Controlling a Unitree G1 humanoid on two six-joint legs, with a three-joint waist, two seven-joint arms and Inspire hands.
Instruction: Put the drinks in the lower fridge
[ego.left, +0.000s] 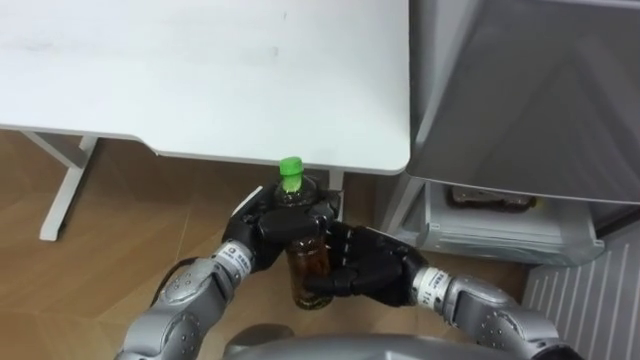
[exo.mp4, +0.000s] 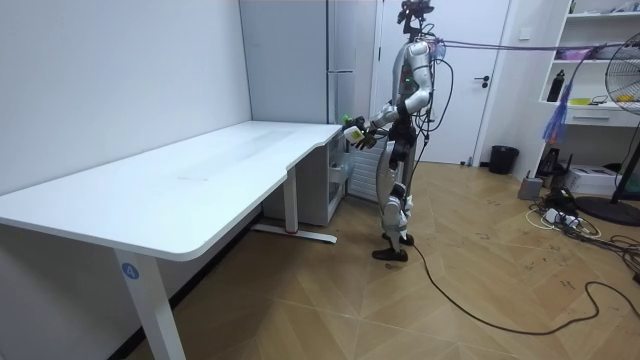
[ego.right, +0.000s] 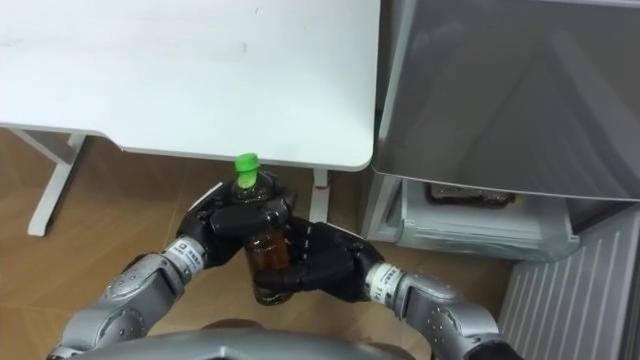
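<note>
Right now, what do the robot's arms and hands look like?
The left hand and right hand are black, with segmented fingers. Each wrist carries a white band with small dark print. The forearms are rounded, glossy silver-grey shells.

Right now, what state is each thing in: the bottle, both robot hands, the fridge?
bottle: capped, upright, held in the air by the left hand.
left robot hand: shut on the bottle's upper part.
right robot hand: open around the bottle's lower part.
lower fridge drawer: pulled open, something lying inside.
upper fridge door: shut.
</note>
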